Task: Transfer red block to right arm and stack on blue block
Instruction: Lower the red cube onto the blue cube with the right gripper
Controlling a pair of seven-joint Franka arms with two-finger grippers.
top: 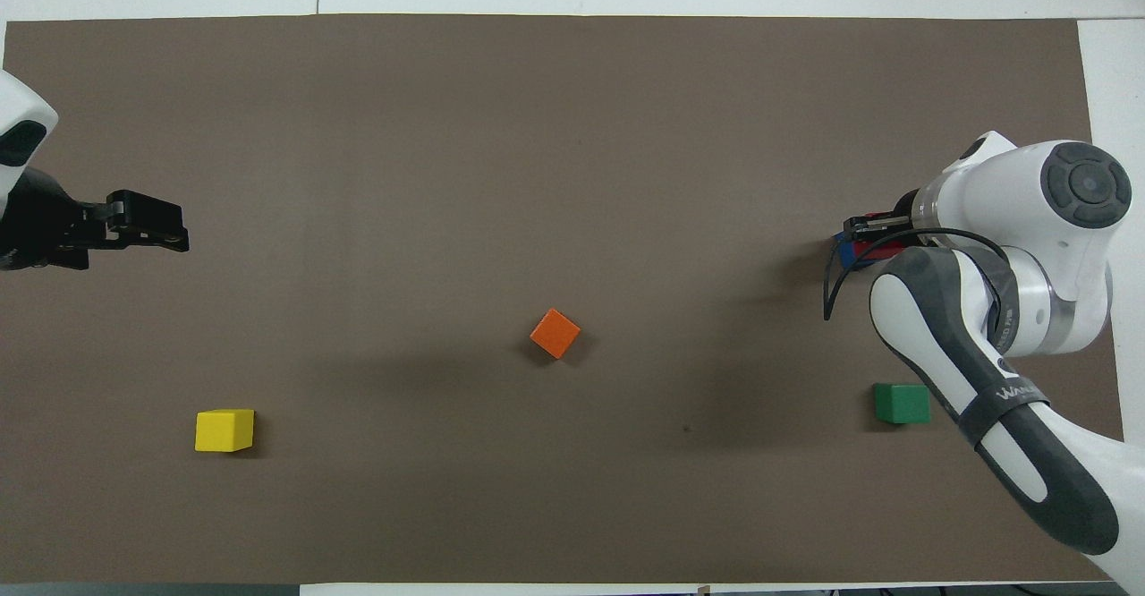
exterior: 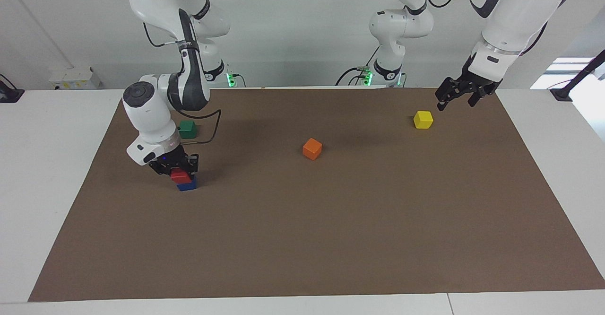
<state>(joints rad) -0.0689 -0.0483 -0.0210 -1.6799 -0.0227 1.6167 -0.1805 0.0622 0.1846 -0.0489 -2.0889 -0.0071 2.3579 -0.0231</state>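
Red block (exterior: 180, 176): you see it on the blue block (exterior: 187, 185), clamped in the right gripper (exterior: 174, 165); toward the right arm's end of the mat (exterior: 302, 239)
Green block (exterior: 187, 129): nearer to the robots than the stack
Orange block (exterior: 312, 148): mid-mat
Yellow block (exterior: 423, 119): toward the left arm's end
Left gripper (exterior: 454, 98): waiting above the mat's edge, fingers apart, holding nothing

Overhead view: right arm (top: 1029, 247) covers most of red block (top: 881, 251) and blue block (top: 843, 247); only slivers show. Left arm (top: 22, 211) cut off by picture edge. Facing view: right pincer (exterior: 176, 167) hides red block's (exterior: 181, 177) top.
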